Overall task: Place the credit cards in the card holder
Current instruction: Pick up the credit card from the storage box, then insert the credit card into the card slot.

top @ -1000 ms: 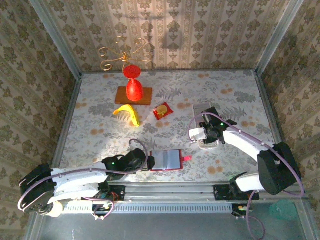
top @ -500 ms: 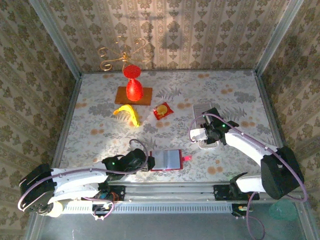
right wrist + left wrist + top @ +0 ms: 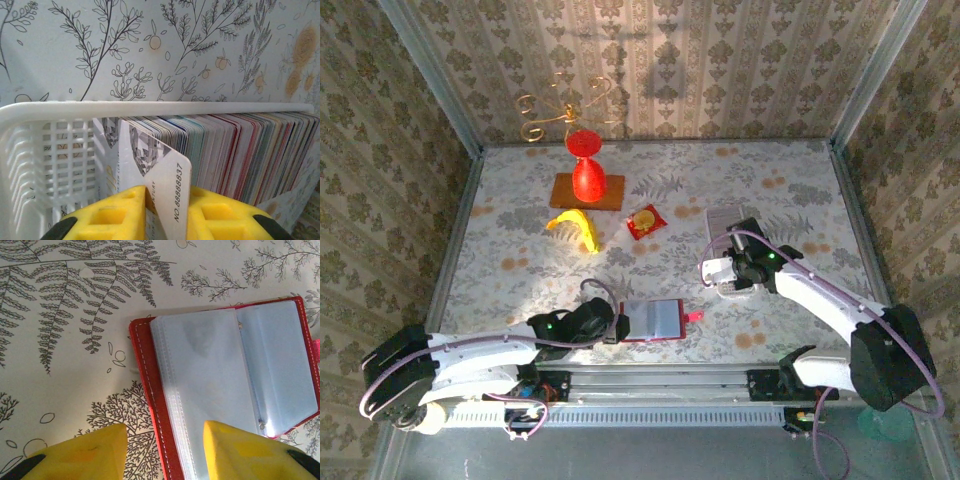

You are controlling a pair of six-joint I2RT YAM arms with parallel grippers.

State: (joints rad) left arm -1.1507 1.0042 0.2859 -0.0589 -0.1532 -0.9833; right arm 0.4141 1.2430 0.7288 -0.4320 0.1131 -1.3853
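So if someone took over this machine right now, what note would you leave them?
Left gripper: open, jaws straddling one edge of the dark-red folding card holder, which lies open on the table, clear sleeves up.
Right gripper: closing on one whitish plastic card, at the end of the packed row of cards in the white plastic mesh basket.
Done: holder open, one card between the right jaws.
Left: lift it out, slide it into a sleeve, repeat; sleeves look empty.
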